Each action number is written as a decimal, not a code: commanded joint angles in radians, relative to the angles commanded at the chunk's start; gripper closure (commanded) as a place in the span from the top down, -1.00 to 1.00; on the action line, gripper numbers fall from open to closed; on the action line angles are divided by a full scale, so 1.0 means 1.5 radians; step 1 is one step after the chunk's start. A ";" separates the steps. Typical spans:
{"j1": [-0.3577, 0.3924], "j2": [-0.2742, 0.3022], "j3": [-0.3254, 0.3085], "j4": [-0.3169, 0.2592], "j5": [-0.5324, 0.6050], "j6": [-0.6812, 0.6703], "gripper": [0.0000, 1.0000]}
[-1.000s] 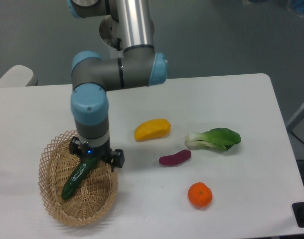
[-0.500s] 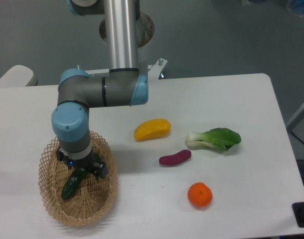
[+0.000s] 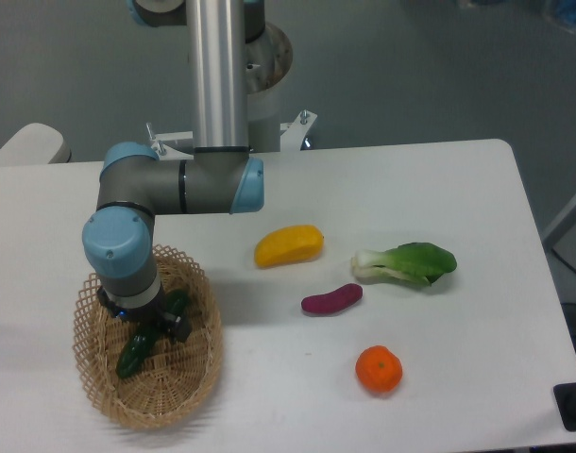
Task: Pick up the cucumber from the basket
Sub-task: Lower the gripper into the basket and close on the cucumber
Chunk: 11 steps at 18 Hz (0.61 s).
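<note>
The dark green cucumber [image 3: 131, 358] lies at a slant inside the light tan wicker basket [image 3: 179, 401] at the table's front left. My gripper [image 3: 144, 324] points straight down into the basket, right over the cucumber's middle. Its dark fingers [image 3: 179, 327] stand apart on either side of the cucumber, open around it. The wrist hides the cucumber's middle. Only its lower left end and a bit of its upper right end [image 3: 177, 302] show.
A yellow mango [image 3: 288, 244], a purple sweet potato [image 3: 331, 299], a bok choy [image 3: 406, 262] and an orange [image 3: 379, 369] lie on the white table to the right of the basket. The arm's base column [image 3: 219, 75] stands behind.
The gripper has moved left and down into the basket, from the cucumber's upper right end to above its middle. The cucumber has not moved.
</note>
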 joint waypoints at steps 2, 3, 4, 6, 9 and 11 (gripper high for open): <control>0.000 -0.001 0.003 0.001 0.001 0.000 0.30; 0.000 -0.001 0.003 0.001 0.001 0.001 0.06; 0.000 -0.001 0.005 0.001 0.000 0.002 -0.15; 0.000 0.001 0.006 0.000 0.001 0.006 -0.37; 0.000 0.003 0.010 0.000 0.001 0.007 -0.47; 0.000 0.006 0.012 -0.001 0.000 0.015 -0.50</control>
